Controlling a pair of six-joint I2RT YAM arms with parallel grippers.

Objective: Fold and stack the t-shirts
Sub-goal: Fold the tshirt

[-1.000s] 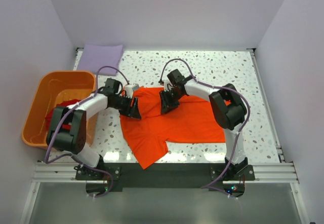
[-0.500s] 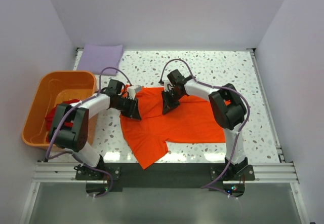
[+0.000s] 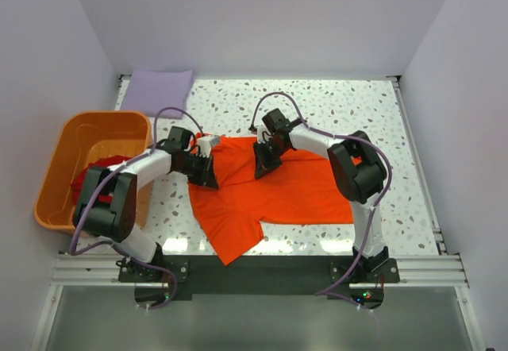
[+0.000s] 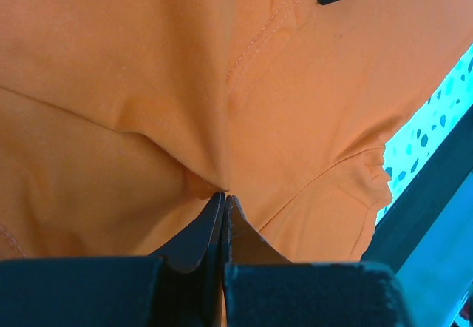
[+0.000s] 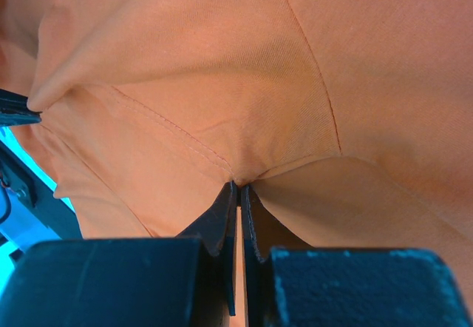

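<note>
The bright orange t-shirt [image 3: 286, 192] lies spread on the speckled table, one sleeve hanging toward the near edge. My left gripper [image 3: 209, 178] is shut on a pinch of its cloth near the left shoulder; in the left wrist view the gripper [image 4: 224, 197] has cloth [image 4: 148, 83] puckered at its tips. My right gripper [image 3: 260, 168] is shut on a fold by the collar, and in the right wrist view the gripper [image 5: 238, 186] nips gathered cloth [image 5: 222, 61]. The lavender t-shirt [image 3: 160, 90] lies folded at the back left. The red t-shirt [image 3: 94, 178] is bunched in the tub.
The orange plastic tub [image 3: 83, 133] stands off the table's left side, beside my left arm. White walls close in the table at the back and both sides. A metal rail [image 3: 262, 270] runs along the near edge.
Both grippers have shut on the orange t-shirt's cloth, the right first, then the left. The left gripper edged slightly left; the shirt has barely moved.
</note>
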